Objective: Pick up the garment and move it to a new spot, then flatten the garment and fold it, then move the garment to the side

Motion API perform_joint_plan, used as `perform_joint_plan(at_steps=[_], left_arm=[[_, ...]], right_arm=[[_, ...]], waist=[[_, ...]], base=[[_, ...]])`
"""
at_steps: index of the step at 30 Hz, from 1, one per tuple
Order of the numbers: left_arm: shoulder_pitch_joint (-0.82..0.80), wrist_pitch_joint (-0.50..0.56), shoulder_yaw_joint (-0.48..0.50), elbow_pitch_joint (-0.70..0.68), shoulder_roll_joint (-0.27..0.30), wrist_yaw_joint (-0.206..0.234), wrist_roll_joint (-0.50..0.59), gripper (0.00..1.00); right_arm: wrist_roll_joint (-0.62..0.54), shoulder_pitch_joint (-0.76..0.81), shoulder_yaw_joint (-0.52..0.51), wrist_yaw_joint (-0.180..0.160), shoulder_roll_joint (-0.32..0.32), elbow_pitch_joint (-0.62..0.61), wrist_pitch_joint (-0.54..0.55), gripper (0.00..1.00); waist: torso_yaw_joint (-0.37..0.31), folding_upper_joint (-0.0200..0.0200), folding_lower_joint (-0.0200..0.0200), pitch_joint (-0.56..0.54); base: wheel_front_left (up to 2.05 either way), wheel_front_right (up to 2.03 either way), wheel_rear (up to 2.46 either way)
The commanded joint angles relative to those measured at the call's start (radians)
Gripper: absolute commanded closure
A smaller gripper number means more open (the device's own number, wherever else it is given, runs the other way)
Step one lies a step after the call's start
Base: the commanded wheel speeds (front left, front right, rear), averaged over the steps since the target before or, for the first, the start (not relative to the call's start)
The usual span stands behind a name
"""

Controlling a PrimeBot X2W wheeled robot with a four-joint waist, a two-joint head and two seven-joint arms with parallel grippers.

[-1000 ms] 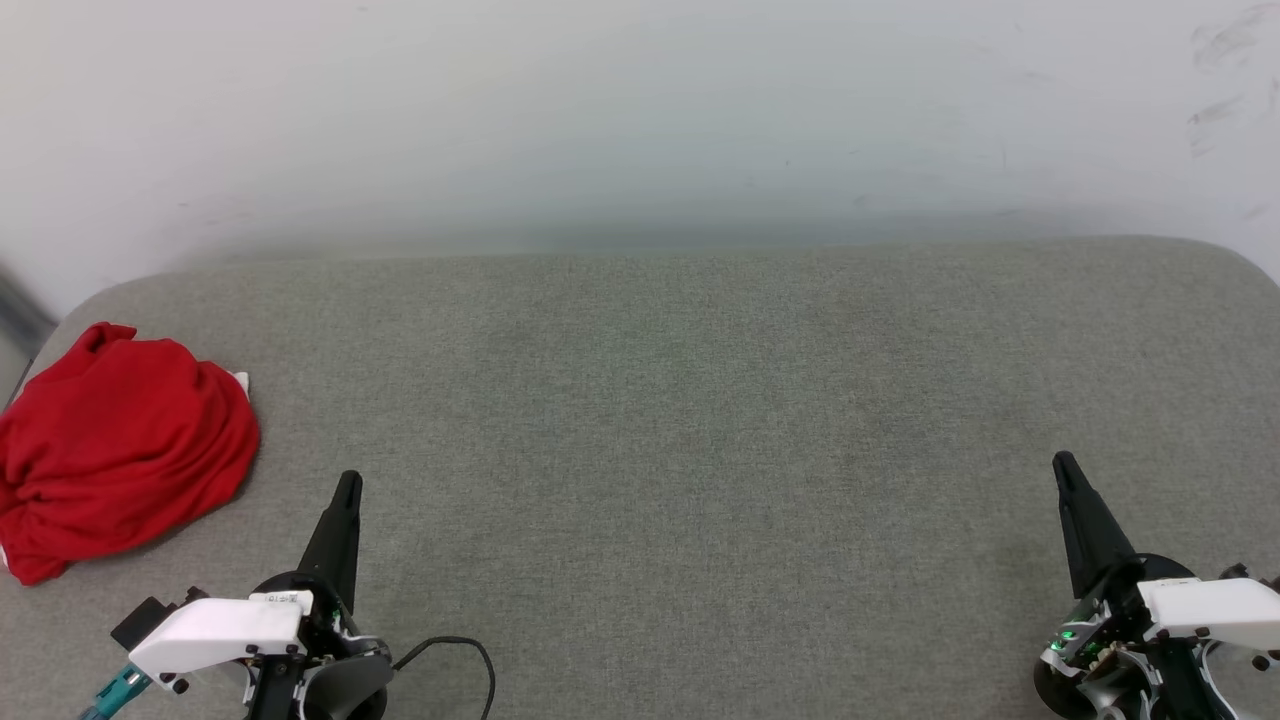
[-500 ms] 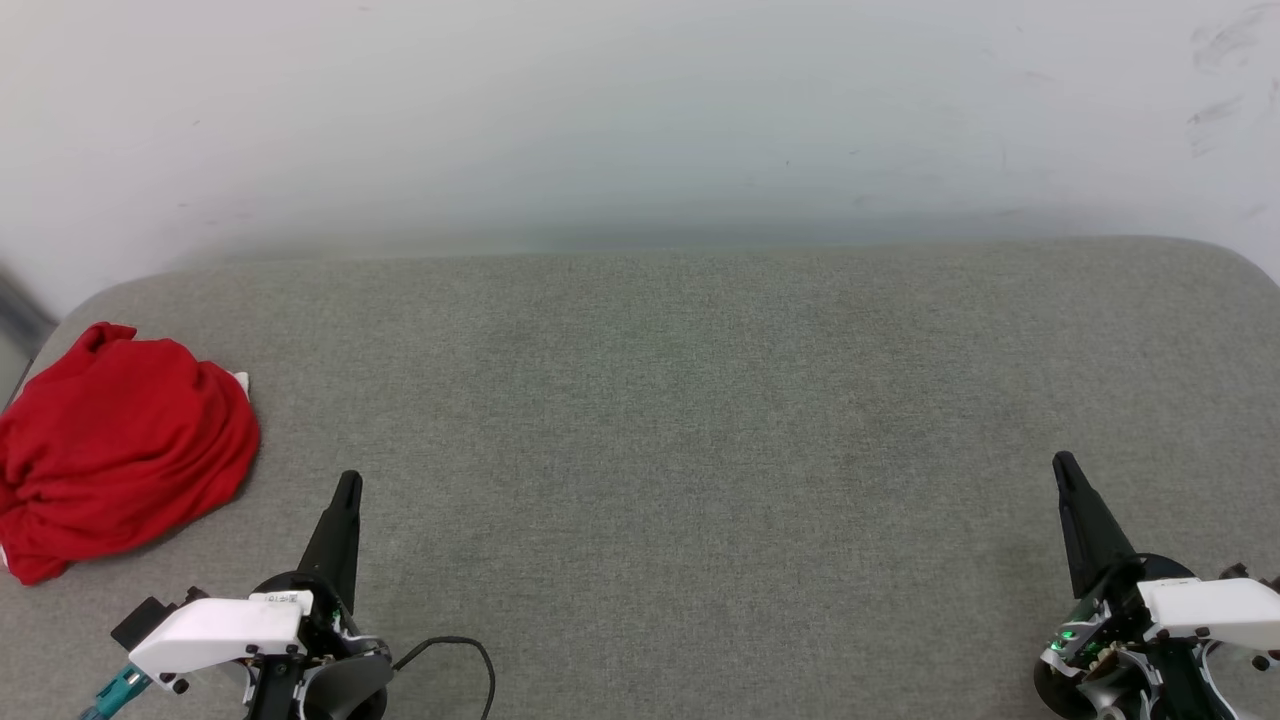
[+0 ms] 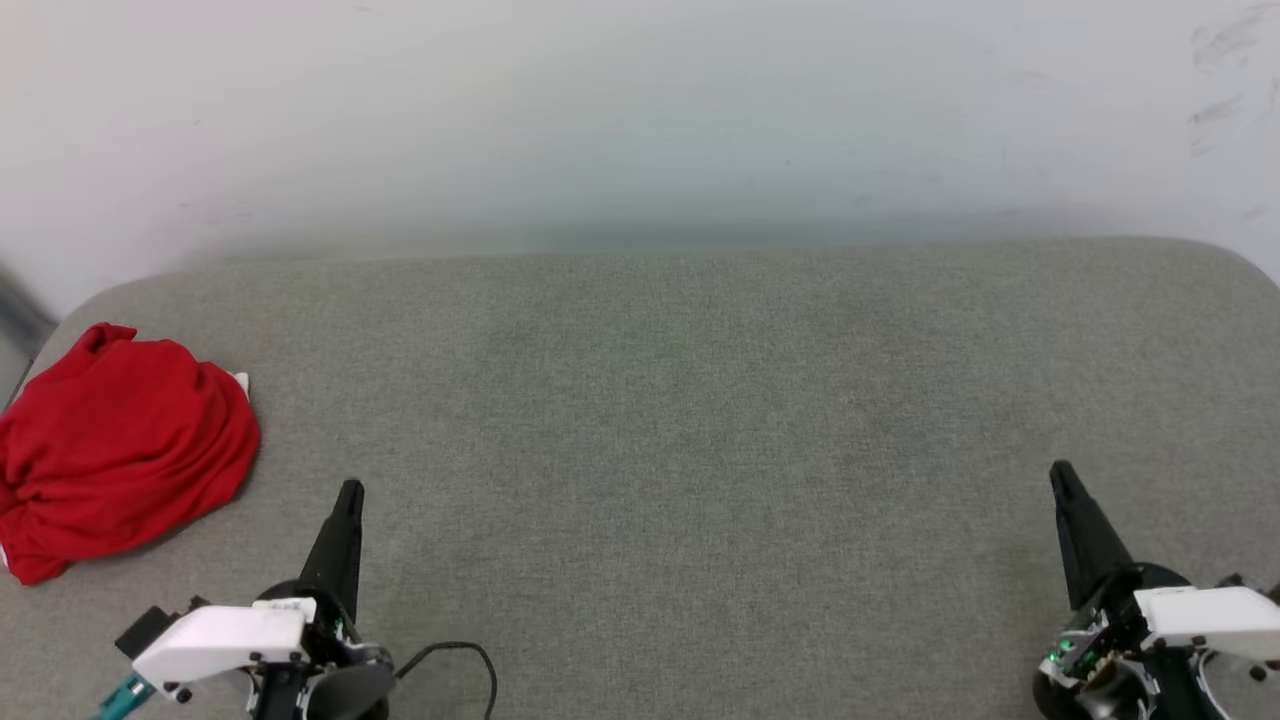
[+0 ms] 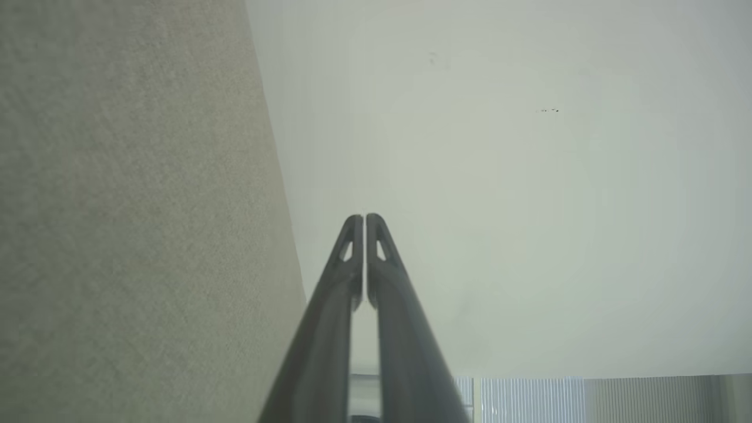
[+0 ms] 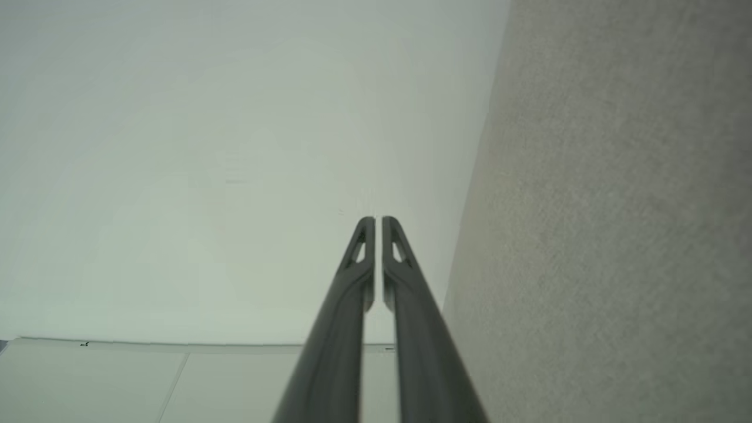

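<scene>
The garment (image 3: 120, 440) lies bunched in a red heap at the left edge of the head view, on the grey cushion (image 3: 700, 420), with a scrap of white at its upper right. The left gripper (image 3: 349, 490) sits at the lower left, near the heap but apart from it. Its fingers are pressed together on nothing. The right gripper (image 3: 1058, 472) sits at the lower right, well apart from the garment, likewise closed and empty. A black cable (image 3: 462, 652) loops at the bottom left, and a pale wall (image 3: 640, 120) spans the top.
</scene>
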Motion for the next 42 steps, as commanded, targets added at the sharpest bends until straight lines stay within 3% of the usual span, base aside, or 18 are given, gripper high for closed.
perform_joint_plan(at_steps=[1,7,14,26,42], left_arm=[[0.003,-0.002,-0.001,0.004,0.000,0.000,0.001,0.00],[0.022,-0.026,0.000,-0.001,-0.001,0.000,0.021,0.00],[0.026,-0.061,0.027,-0.027,-0.001,0.011,0.128,0.00],[0.047,-0.114,-0.009,-0.125,-0.001,0.106,0.397,0.00],[0.080,-0.175,-0.059,-0.173,0.000,0.180,0.704,0.00]], right_arm=[[-0.001,0.004,0.001,0.000,0.000,0.004,-0.001,0.00],[-0.025,0.021,0.014,0.000,0.001,0.002,-0.026,0.00],[-0.125,0.028,0.017,0.000,0.001,-0.031,-0.061,0.00],[-0.399,0.038,0.030,0.000,0.001,-0.119,-0.114,0.00],[-0.740,0.067,0.073,0.000,0.001,-0.169,-0.175,0.00]], waist=[[0.000,-0.0001,0.0000,0.000],[0.000,-0.0001,0.0000,0.001],[0.000,-0.0001,0.0000,0.002],[0.002,-0.0001,0.0000,0.004],[0.005,-0.0001,0.0000,0.002]], base=[[0.00,0.00,0.00],[0.00,0.00,0.00],[0.00,0.00,0.00],[0.00,0.00,0.00],[0.00,0.00,0.00]])
